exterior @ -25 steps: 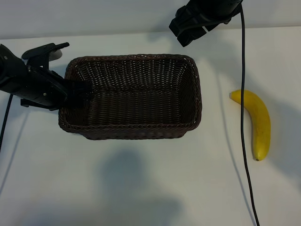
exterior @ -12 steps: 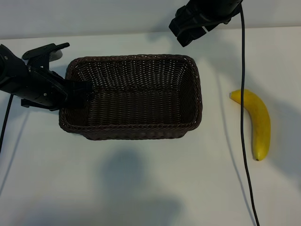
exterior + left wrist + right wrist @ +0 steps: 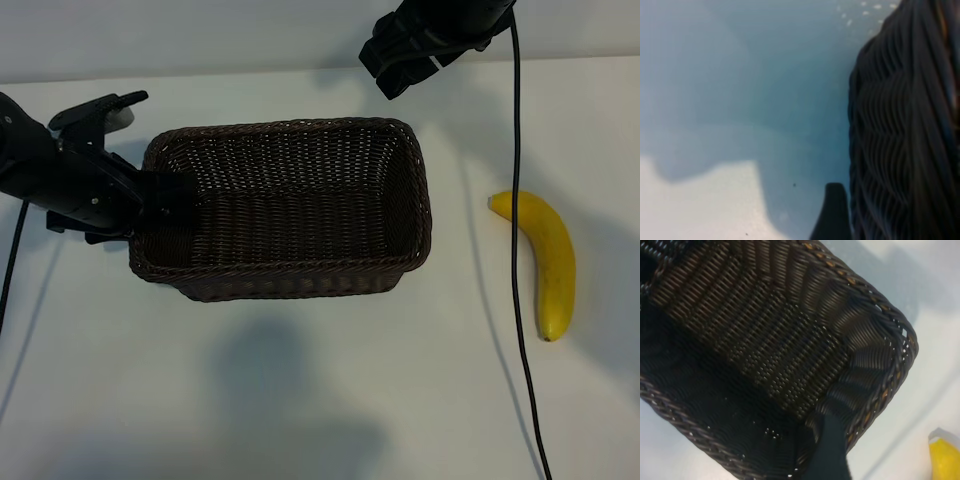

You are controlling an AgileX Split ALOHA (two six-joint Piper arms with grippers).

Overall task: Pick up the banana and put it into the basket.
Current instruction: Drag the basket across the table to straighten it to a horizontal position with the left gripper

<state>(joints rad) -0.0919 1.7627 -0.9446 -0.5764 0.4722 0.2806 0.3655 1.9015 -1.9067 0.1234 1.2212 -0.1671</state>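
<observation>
The yellow banana (image 3: 548, 262) lies on the white table to the right of the dark brown wicker basket (image 3: 290, 124), apart from it. My left gripper (image 3: 160, 195) straddles the basket's left wall, open, one finger (image 3: 835, 212) just outside the weave (image 3: 905, 125); the other is hidden by the wall. My right gripper (image 3: 400, 65) hangs open and empty above the basket's far right corner. Its wrist view looks down into the empty basket (image 3: 890, 320), past one finger (image 3: 832, 450), with the banana's tip (image 3: 945, 460) at the picture's edge.
A black cable (image 3: 517, 200) hangs from the right arm and runs past the banana's left side towards the table's front. White tabletop (image 3: 300, 400) stretches in front of the basket.
The basket has shifted slightly to the right and towards the front. The left gripper, shut on the basket's left wall before, has opened. The right arm and the banana have not moved.
</observation>
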